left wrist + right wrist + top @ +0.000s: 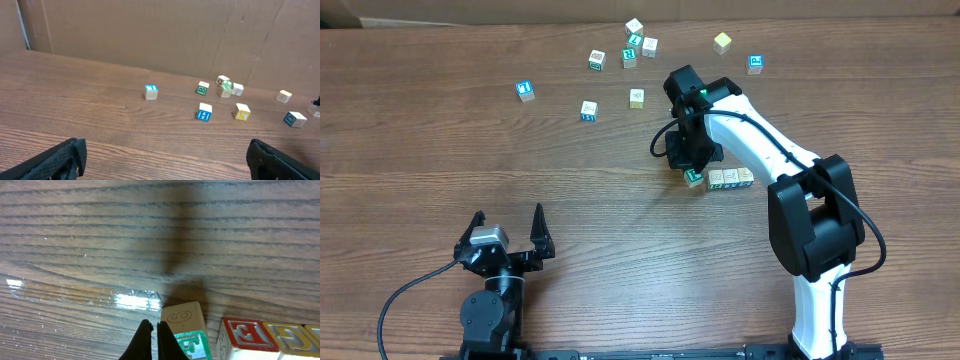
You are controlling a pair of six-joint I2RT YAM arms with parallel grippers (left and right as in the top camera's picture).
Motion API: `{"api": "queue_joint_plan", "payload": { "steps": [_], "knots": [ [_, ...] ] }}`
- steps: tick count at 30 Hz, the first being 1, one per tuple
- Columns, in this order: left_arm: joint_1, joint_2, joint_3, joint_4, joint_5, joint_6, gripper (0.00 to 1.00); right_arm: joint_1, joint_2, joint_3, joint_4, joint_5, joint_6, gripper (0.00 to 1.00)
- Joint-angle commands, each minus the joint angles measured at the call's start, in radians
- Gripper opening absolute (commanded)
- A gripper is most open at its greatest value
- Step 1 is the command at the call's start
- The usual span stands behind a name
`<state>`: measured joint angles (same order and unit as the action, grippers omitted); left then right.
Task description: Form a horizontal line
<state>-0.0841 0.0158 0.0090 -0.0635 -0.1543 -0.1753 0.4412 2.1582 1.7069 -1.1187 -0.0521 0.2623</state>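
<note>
wooden table (pixel 440 160) seen from above. left gripper (pixel 510 228) sits near the front edge, fingers spread wide. right gripper (pixel 688 166) points down at the green left end of a four-cube row (pixel 730 179). loose cubes (pixel 636 97) lie scattered toward the far edge, apart from the row.

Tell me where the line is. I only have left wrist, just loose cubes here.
Observer: Overhead, the horizontal line lies mid-table, nearer the robot than the loose cubes: four in a row.
Operator: Right gripper holding one?
Observer: No. The right gripper is shut, tips beside the green end cube, on its left in the right wrist view.
Operator: Row tight?
Observer: Right wrist shows a clear gap between that cube and its neighbour; not touching.
</note>
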Motion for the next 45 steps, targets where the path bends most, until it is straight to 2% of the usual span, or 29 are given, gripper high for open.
{"api": "queue_joint_plan", "payload": {
  "steps": [1,34,45],
  "knots": [
    [0.005,-0.01,-0.004,0.0,-0.002,0.022,1.0,0.005,-0.021,-0.006,-0.005,0.006,0.004,0.04],
    [0.005,-0.01,-0.004,0.0,-0.002,0.022,1.0,0.005,-0.021,-0.006,0.048,0.085,0.03,0.04],
    [0.005,-0.01,-0.004,0.0,-0.002,0.022,1.0,0.005,-0.021,-0.064,0.116,0.103,0.03,0.04]
  ]
}}
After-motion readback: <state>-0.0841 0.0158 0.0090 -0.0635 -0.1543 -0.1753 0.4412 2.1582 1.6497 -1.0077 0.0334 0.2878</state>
